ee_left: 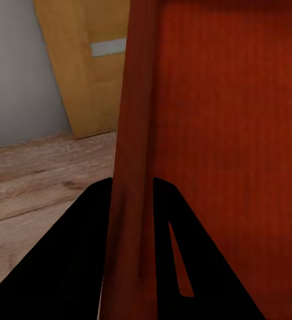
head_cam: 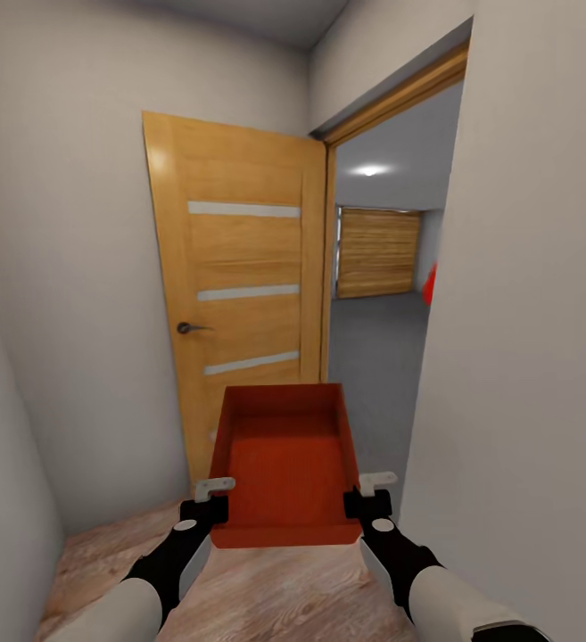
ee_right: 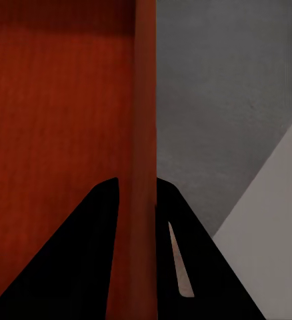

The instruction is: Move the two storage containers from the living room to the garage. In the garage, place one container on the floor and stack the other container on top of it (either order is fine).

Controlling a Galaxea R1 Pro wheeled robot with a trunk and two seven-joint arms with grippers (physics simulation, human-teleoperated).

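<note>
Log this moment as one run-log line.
carrying: storage container | left gripper: shut on wall | right gripper: shut on wall | ahead: open door, garage

A home hallway: light wood-plank floor (head_cam: pixel 266 588), plain white walls (head_cam: pixel 61 267), an open honey-coloured wooden door (head_cam: pixel 239 294) leading to a grey-floored garage (head_cam: pixel 373 348).

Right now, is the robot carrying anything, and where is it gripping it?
Yes: one orange-red storage container, with the left claw pinching its left side wall and the right claw its right.
</note>
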